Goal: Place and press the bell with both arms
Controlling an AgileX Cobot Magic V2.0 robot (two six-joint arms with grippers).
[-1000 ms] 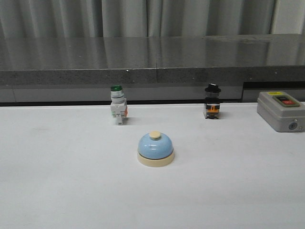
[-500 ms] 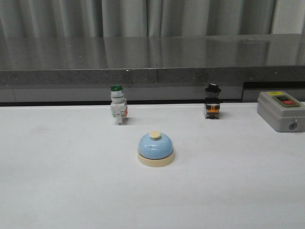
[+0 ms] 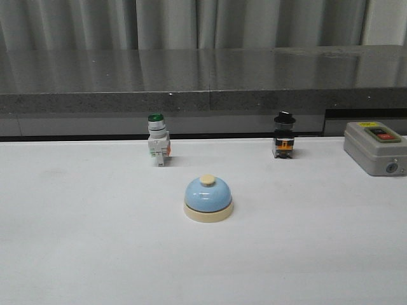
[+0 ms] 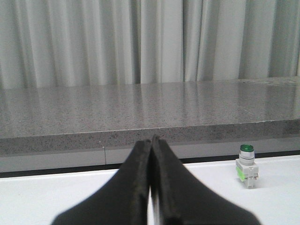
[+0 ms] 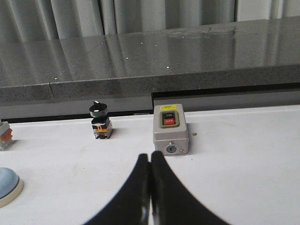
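Left gripper (image 4: 151, 178): fingers pressed together, nothing between them, held level above the table (image 3: 76, 254) and looking toward the grey counter (image 4: 140, 108). Right gripper (image 5: 150, 192): the same, fingers together with nothing held, well back from the work area.

Bell (image 3: 208, 199): blue dome, cream base and cream button on top. It stands upright near the middle of the white table, clear of everything around it. Its edge shows at the side of the right wrist view (image 5: 8, 183).

Behind the bell: green-capped switch (image 3: 157, 140) toward the left, black-knobbed switch (image 3: 283, 135) toward the right, both near the table's back edge. Grey on/off box (image 3: 374, 147) at the far right, well apart from the bell.

Step in hand: cannot be fixed. Bell alone, upright, both arms drawn back, so this fits a bell waiting to be placed and pressed as well as one already set down and rung. No mark on the table shows where it belongs.

Any press would need a closed fingertip brought straight down on the small button, the base kept from sliding.
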